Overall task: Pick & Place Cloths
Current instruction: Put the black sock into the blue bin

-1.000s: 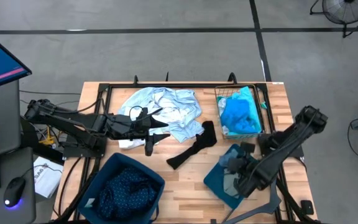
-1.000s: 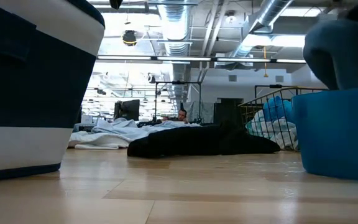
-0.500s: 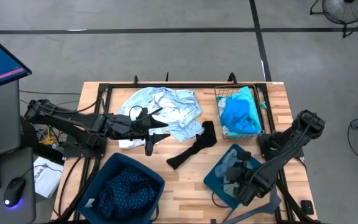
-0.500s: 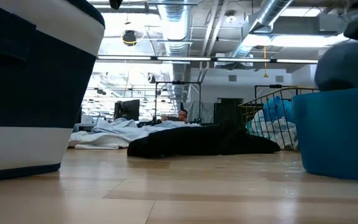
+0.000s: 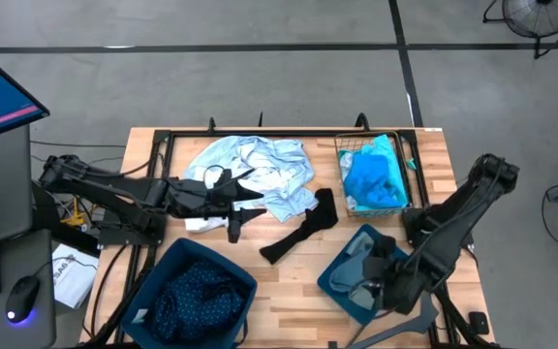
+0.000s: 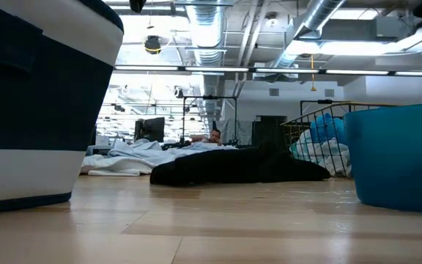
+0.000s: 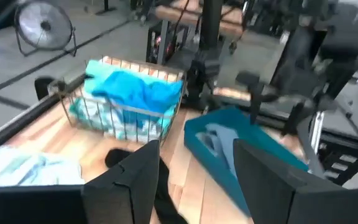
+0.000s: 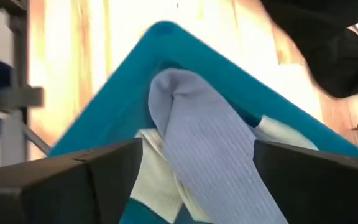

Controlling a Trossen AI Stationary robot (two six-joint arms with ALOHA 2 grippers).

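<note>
— Lifted clear since a second ago, the right gripper (image 5: 364,290) hangs over the small teal bin (image 5: 333,281) at the right front of the surface (image 5: 298,276), and the grey cloth (image 8: 204,155) it carried then lies inside that bin; from the low view the grey bundle that showed above the bin's rim (image 6: 398,154) is gone. How do its jaws stand?

— Apart, with nothing between them. The right wrist view looks past both dark fingers (image 8: 73,180) at the ribbed grey cloth resting on a white piece (image 8: 157,180) in the bin.

— And the left arm?

— Unmoved. The left gripper (image 5: 243,200) reaches in from the left edge, level with the pale blue cloth (image 5: 260,170) spread at the back middle of the surface, jaws parted and holding nothing.

— Where are the other cloths?

— A black cloth (image 5: 298,231) lies stretched at the centre, between the pale blue one and the small bin. A turquoise and bright blue heap (image 5: 374,176) fills the wire basket (image 5: 342,147) at the back right. The navy dotted cloth (image 5: 197,291) sits in the large dark bin (image 5: 158,262) at the left front. A scrap of white cloth (image 5: 201,224) shows just beside the left arm.
</note>
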